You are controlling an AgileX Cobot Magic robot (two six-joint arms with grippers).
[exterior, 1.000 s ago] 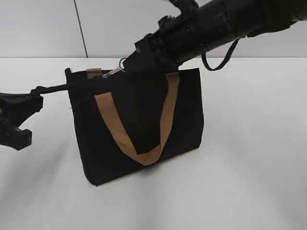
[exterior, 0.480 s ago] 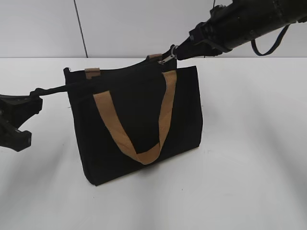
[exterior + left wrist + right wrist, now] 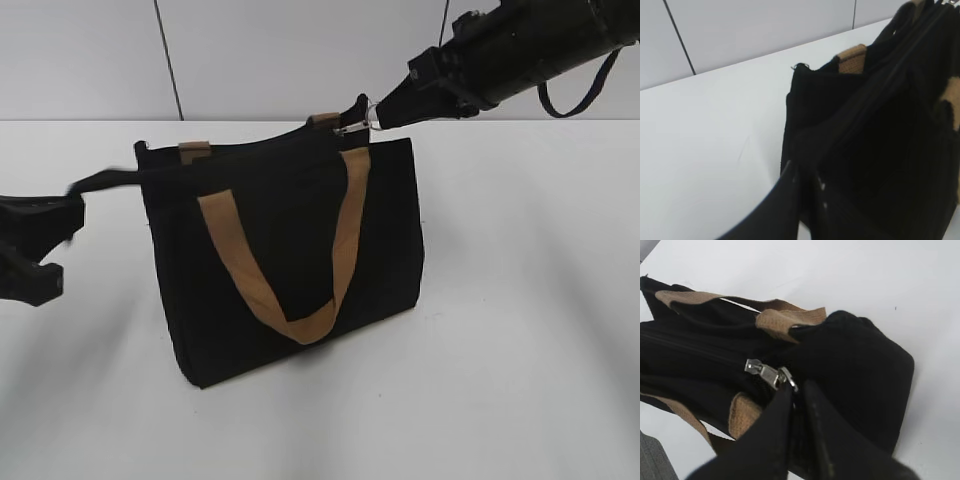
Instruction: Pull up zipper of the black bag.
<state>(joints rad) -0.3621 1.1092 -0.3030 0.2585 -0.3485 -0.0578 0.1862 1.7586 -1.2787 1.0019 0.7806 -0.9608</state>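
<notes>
The zipper (image 3: pixel 767 374) sits near the right end of the black bag's (image 3: pixel 290 260) top edge. The right gripper (image 3: pixel 796 390) is releasing its silver pull tab. The bag stands on the white table (image 3: pixel 520 330). At the bag's left end, the left gripper (image 3: pixel 807 175) is releasing a black strap (image 3: pixel 105 181).

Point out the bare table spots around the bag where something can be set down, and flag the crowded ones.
Free: the white table in front of the black bag and to its right. Crowded: the bag's left end, where the left gripper is releasing a black strap, and its top right corner, where the right gripper is releasing the zipper.
</notes>
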